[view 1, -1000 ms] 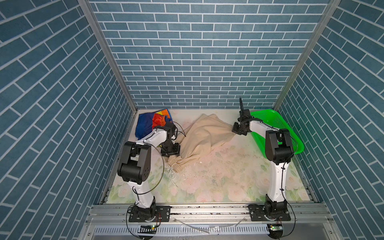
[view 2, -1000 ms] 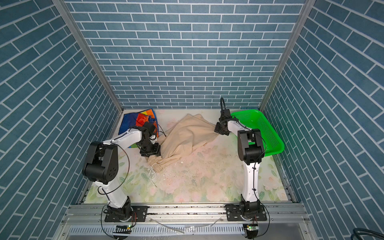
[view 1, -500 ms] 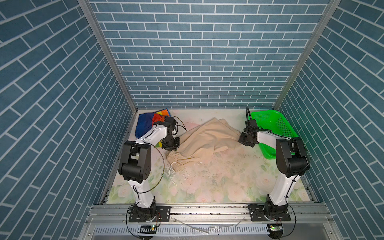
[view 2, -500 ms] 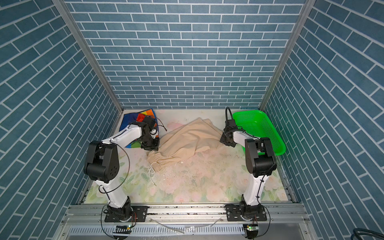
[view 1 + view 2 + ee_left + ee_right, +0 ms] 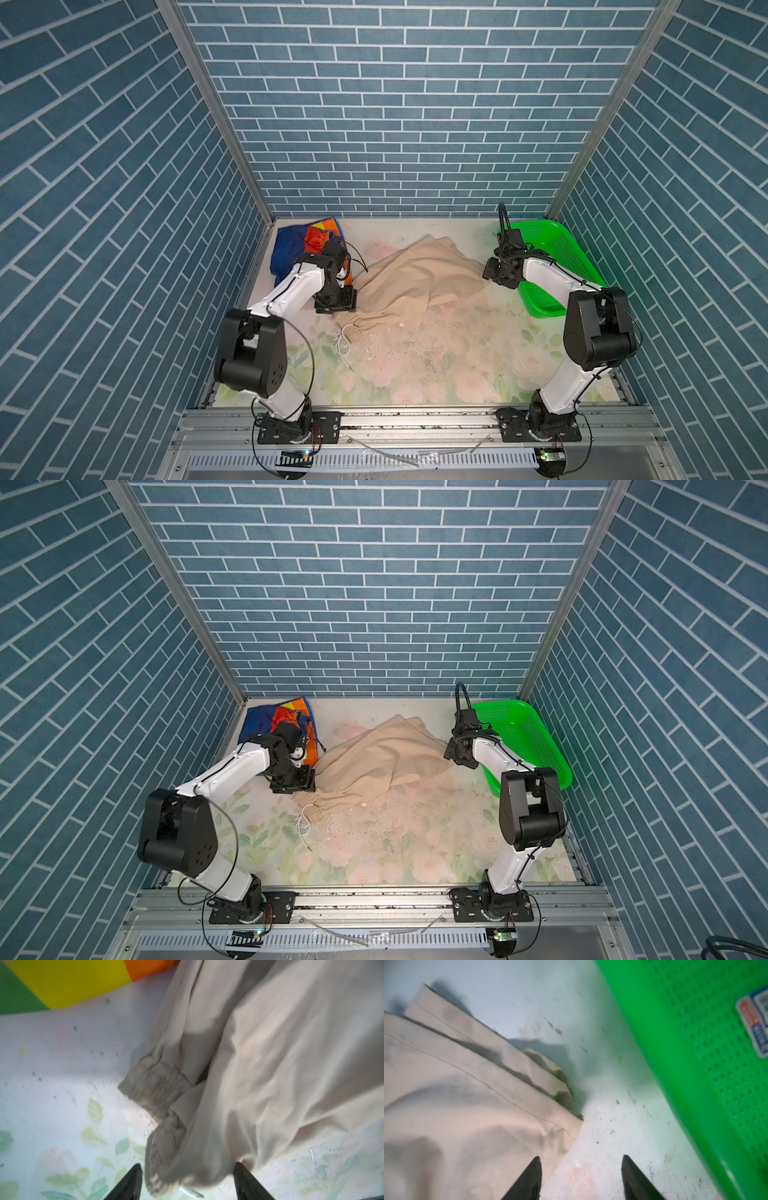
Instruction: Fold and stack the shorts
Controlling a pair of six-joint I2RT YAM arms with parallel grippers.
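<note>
The beige shorts [image 5: 415, 282] [image 5: 374, 762] lie spread and rumpled mid-table, their gathered waistband [image 5: 158, 1084] and white drawstring [image 5: 343, 345] toward the front left. The rainbow-striped shorts [image 5: 291, 245] [image 5: 259, 723] lie folded in the back left corner. My left gripper [image 5: 337, 306] [image 5: 188, 1167] is open, pointing down over the waistband end, with bunched beige fabric lying between its spread fingertips. At the right edge of the beige shorts [image 5: 456, 1105], my right gripper [image 5: 494, 276] [image 5: 581, 1158] is open over bare table, one fingertip over the hem corner.
A green perforated basket [image 5: 552, 266] [image 5: 695, 1064] stands at the back right, close behind the right gripper. The floral table [image 5: 436, 365] is speckled with small crumbs in front of the shorts. Blue brick walls close in three sides.
The right gripper has opened. It came forward with the beige hem and let it drop; the shorts now lie wider across the table.
</note>
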